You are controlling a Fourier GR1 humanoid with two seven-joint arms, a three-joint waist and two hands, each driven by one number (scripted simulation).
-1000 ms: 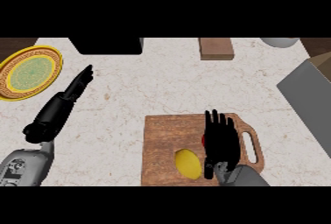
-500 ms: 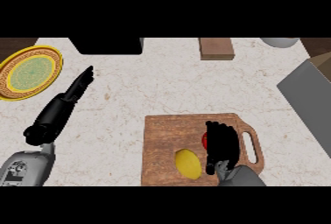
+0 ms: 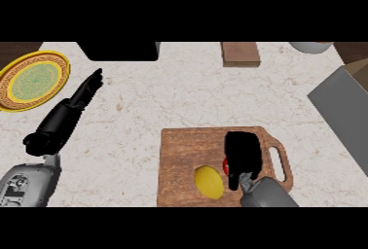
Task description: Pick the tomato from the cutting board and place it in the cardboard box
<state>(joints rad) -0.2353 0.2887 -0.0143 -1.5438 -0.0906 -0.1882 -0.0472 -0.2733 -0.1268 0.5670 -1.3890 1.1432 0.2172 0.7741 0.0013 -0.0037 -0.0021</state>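
Observation:
The wooden cutting board lies at the lower middle of the counter. My right hand is over its right half, fingers curled down around the tomato. Only a red sliver of the tomato shows at the hand's left edge. The cardboard box sits at the right edge, with a large grey flap and a brown corner showing. My left hand rests open on the counter at the left, fingers straight and pointing up and to the right, past a plate.
A yellow lemon lies on the board just left of my right hand. A yellow patterned plate sits far left. Along the back stand a black object, a brown block and a grey bowl.
My right hand's fingers, straight a second ago, have curled down over the tomato, and the hand has shifted slightly toward the board's middle. The left arm has moved slightly.

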